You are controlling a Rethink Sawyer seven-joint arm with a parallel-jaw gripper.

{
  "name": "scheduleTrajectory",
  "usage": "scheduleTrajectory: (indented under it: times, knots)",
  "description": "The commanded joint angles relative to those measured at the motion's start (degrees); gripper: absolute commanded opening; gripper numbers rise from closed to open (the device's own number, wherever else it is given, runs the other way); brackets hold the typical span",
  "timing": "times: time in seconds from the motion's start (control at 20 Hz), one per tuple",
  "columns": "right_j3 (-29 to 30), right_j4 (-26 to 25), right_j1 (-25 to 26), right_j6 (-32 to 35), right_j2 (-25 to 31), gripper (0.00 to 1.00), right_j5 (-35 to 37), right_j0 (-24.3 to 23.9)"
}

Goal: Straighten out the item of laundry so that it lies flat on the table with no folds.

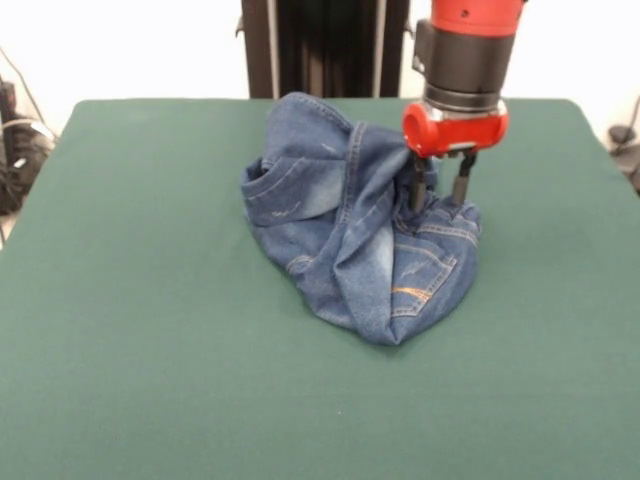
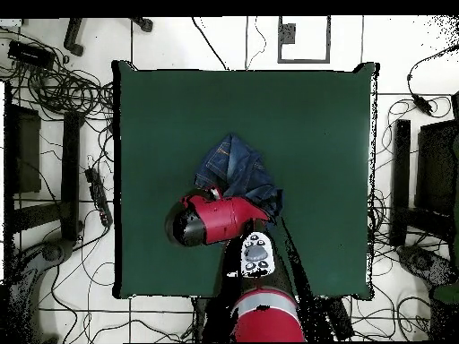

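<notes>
The small blue denim jeans (image 1: 350, 230) lie crumpled in a heap on the dark green table (image 1: 150, 350), a little right of centre. They are folded over themselves, with an orange-stitched pocket facing the front. My gripper (image 1: 440, 200) comes straight down onto the heap's right far edge. Its two dark fingers (image 1: 462, 185) stand apart, and their tips touch the denim. In the overhead view the jeans (image 2: 238, 170) lie near the middle of the table (image 2: 314, 134). There the red arm head (image 2: 215, 219) covers their near part and hides the gripper.
The robot's black pedestal (image 1: 325, 45) stands behind the table's far edge. Cables and dark equipment (image 2: 54, 134) lie on the floor on both sides of the table. Green tabletop surrounds the heap on all sides.
</notes>
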Motion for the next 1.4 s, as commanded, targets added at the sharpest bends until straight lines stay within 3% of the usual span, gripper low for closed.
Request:
scheduleTrajectory:
  times: [0.05,0.4,0.85,1.4]
  knots:
    - [-5.27,-1.34,3.07,4.09,-1.51,1.0,8.5,2.13]
    - [-3.51,-1.03,11.87,1.12,8.73,1.0,5.5,-5.87]
    - [-3.59,-1.12,16.82,-2.47,17.87,1.0,8.63,-13.78]
    - [-4.49,-2.38,17.61,-3.77,19.82,1.0,16.74,-15.32]
